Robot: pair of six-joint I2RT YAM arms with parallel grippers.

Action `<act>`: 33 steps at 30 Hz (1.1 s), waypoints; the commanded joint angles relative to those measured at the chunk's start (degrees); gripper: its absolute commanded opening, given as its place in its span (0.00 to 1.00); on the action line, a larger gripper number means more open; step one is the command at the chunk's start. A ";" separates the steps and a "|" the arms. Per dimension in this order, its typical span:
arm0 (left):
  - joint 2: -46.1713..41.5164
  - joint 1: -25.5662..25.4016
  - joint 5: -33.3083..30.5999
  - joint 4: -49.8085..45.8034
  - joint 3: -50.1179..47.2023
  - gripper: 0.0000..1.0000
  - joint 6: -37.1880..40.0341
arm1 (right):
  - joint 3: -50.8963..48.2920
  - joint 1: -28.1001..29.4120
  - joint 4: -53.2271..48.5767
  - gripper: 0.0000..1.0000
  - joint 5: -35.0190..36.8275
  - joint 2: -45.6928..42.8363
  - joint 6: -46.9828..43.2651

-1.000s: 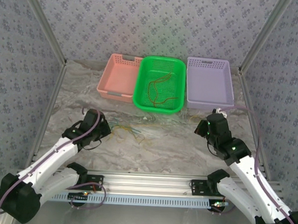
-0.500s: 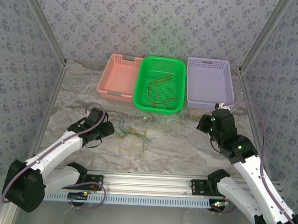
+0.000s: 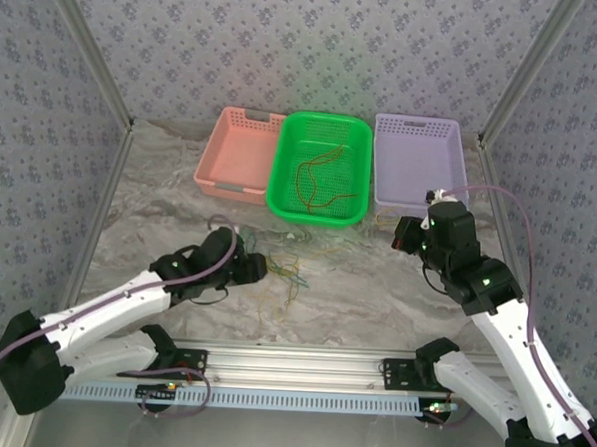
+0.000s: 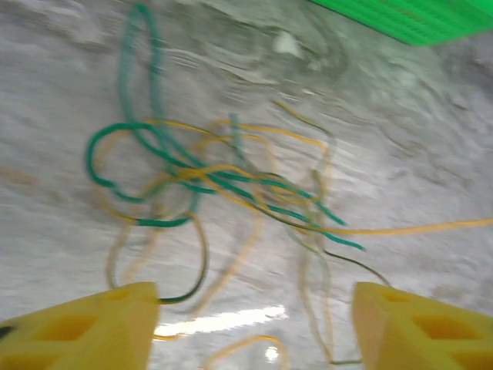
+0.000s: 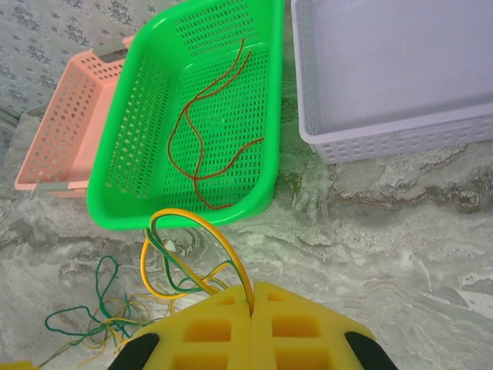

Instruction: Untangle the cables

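Your left gripper (image 4: 254, 304) has its fingers spread wide over the cables (image 4: 208, 181), which lie tangled mid-table (image 4: 400, 139), nearer the front edge than the green basket (image 5: 115, 177). Your right gripper (image 5: 253, 297) is pinched tight on yellow and green loops. A red-orange wire (image 5: 196, 131) lies inside the basket.

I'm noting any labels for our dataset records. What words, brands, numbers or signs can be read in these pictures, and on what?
None can be read.
No text: pink basket, green basket, purple basket, cables, left claw, right claw.
Pattern only, no letters: wallpaper.
Too small to read: board on the near rail.
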 commanded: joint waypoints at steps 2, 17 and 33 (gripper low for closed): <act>4.44 -2.66 -4.10 2.99 2.36 0.76 -9.82 | 2.71 0.37 -1.25 0.00 -1.64 0.78 -1.81; 2.01 -6.26 -32.59 -27.68 12.57 0.66 -21.25 | 3.41 0.00 -2.73 0.00 -0.06 -0.15 -2.93; 8.23 8.98 -1.39 3.78 3.44 0.64 2.25 | 2.45 -0.72 -2.05 0.00 -0.12 0.76 -3.17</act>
